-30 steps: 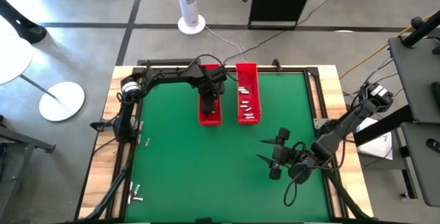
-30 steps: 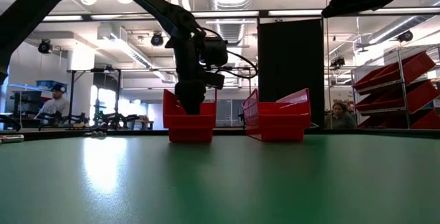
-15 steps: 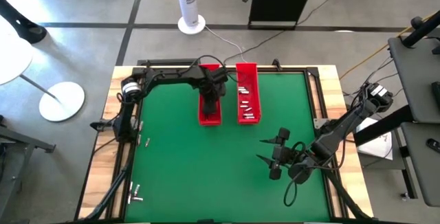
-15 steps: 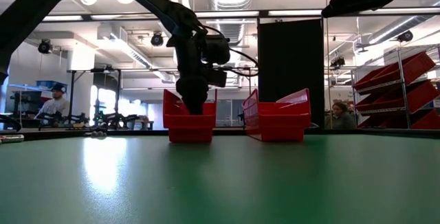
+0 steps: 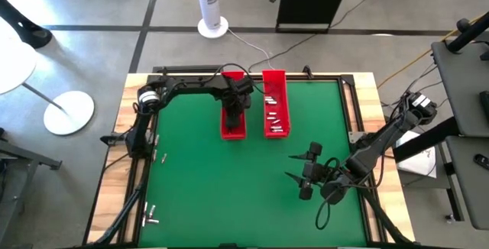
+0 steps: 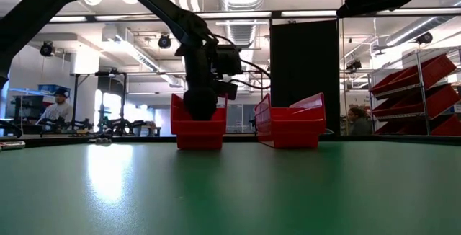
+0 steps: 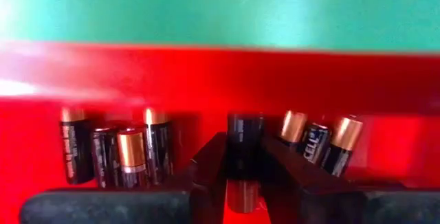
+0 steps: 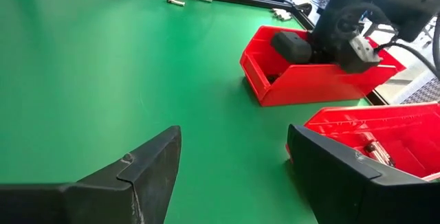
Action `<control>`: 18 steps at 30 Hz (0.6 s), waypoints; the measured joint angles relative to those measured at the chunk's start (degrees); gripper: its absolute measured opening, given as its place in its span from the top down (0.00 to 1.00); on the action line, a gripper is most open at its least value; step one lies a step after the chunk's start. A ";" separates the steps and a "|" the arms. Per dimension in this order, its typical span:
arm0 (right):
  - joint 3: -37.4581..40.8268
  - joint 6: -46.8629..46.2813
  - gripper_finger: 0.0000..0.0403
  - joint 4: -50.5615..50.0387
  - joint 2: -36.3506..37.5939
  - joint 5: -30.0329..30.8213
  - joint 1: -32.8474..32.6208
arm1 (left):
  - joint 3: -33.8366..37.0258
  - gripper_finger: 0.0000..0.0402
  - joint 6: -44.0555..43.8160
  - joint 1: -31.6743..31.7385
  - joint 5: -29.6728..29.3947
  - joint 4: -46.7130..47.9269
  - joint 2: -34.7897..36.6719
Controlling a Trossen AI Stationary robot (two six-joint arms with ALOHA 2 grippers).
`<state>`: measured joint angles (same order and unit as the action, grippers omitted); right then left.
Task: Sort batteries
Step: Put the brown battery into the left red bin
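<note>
The left gripper (image 7: 242, 183) is down in the left red tray (image 5: 233, 127), its fingers (image 7: 210, 172) pinching one battery (image 7: 244, 145). The right gripper (image 8: 234, 176) hangs over the green counter (image 5: 221, 188), fingers spread wide and empty.

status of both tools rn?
Left tool: closed on a battery, inside the left red tray.
Right tool: open, empty, above the table.

Glossy red plastic trays (image 5: 233, 127); matt green table (image 5: 229, 188); copper-capped batteries (image 7: 130, 157).

Two trays (image 5: 275, 104) side by side, batteries (image 5: 273, 110) in the right one.
</note>
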<state>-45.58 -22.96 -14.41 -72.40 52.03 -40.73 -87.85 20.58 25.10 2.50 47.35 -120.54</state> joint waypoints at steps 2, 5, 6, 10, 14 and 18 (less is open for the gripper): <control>0.00 0.00 0.35 -0.03 0.00 0.00 0.00 | -0.22 0.85 0.07 0.03 0.02 -0.34 -1.03; 0.00 0.02 0.35 -0.11 0.00 0.02 0.00 | -0.57 0.85 0.44 -0.01 -0.29 -0.69 -1.89; 0.00 0.02 0.35 -0.09 0.00 0.02 0.00 | -0.64 0.85 0.61 -0.01 -0.29 -0.67 -1.91; 0.00 0.32 0.37 -0.23 0.00 0.02 0.00 | -0.69 0.85 0.83 0.03 -0.35 -0.54 -1.50; 0.00 0.44 0.38 -0.22 0.00 0.02 0.00 | -0.63 0.84 0.81 0.01 -0.75 -0.18 -1.13; 0.00 0.44 0.36 -0.20 0.00 0.02 0.00 | -0.62 0.80 0.81 -0.16 -3.33 -0.08 -0.91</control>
<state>-45.58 -22.52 -14.61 -72.40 52.05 -40.73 -88.47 21.39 24.94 -0.83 47.26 -121.45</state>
